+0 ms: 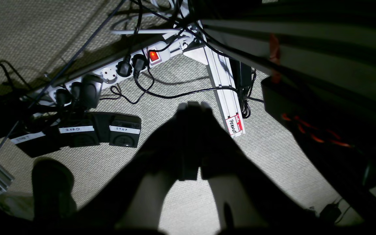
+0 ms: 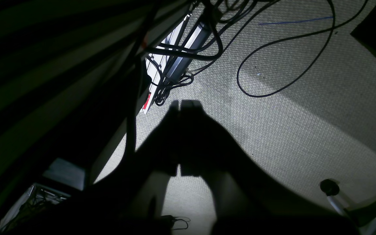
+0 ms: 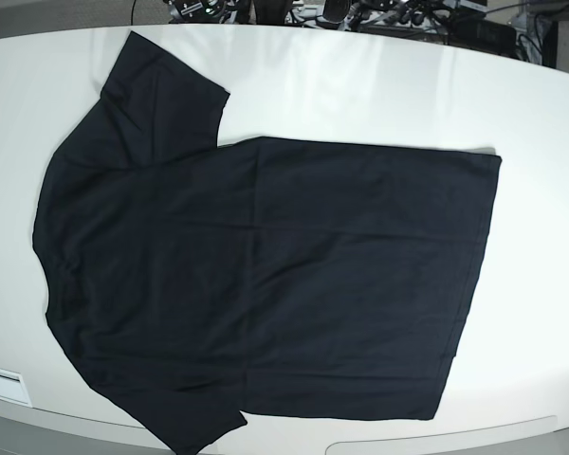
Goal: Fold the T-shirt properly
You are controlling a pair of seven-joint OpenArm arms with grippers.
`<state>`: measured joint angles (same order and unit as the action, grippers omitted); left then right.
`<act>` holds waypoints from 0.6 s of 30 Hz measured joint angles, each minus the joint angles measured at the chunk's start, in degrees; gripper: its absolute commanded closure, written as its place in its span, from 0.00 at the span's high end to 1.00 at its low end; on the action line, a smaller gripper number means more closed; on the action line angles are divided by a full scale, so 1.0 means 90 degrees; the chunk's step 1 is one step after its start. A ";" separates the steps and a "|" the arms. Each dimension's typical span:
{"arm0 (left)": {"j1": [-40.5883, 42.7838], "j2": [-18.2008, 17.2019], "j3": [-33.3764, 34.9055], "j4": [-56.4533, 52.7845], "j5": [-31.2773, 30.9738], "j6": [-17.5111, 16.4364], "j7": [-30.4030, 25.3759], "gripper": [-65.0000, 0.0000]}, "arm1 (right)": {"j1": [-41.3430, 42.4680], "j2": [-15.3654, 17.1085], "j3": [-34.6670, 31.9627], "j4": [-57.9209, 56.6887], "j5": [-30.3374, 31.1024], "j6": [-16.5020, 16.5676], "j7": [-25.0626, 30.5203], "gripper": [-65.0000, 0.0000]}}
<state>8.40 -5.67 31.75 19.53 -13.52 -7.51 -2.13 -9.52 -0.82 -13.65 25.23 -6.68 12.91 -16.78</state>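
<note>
The black T-shirt (image 3: 266, 284) lies spread flat on the white table (image 3: 360, 85) in the base view, with its neck end at the left and its hem at the right. One short sleeve (image 3: 161, 85) points to the far edge and the other (image 3: 194, 422) reaches the near edge. Neither arm shows in the base view. In the left wrist view my left gripper (image 1: 193, 106) is a dark silhouette with its fingers pressed together, hanging over carpeted floor. My right gripper (image 2: 183, 102) looks the same in the right wrist view, shut with nothing in it.
On the floor below the left gripper lie a white power strip (image 1: 109, 73) with a lit red switch, black pedals (image 1: 124, 130) with labels, and an aluminium frame leg (image 1: 224, 88). Loose black cables (image 2: 273, 81) loop across the carpet under the right gripper.
</note>
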 measured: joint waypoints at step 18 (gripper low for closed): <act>0.0034 -0.0005 0.0000 0.0000 0.0000 -0.0197 0.0374 0.00 | -0.0017 0.0015 0.0000 0.0032 -0.0022 0.0024 -0.0083 0.00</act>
<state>8.71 -5.72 31.75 19.53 -13.52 -9.28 1.23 -9.67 -0.69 -13.65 25.52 -6.87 13.13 -17.52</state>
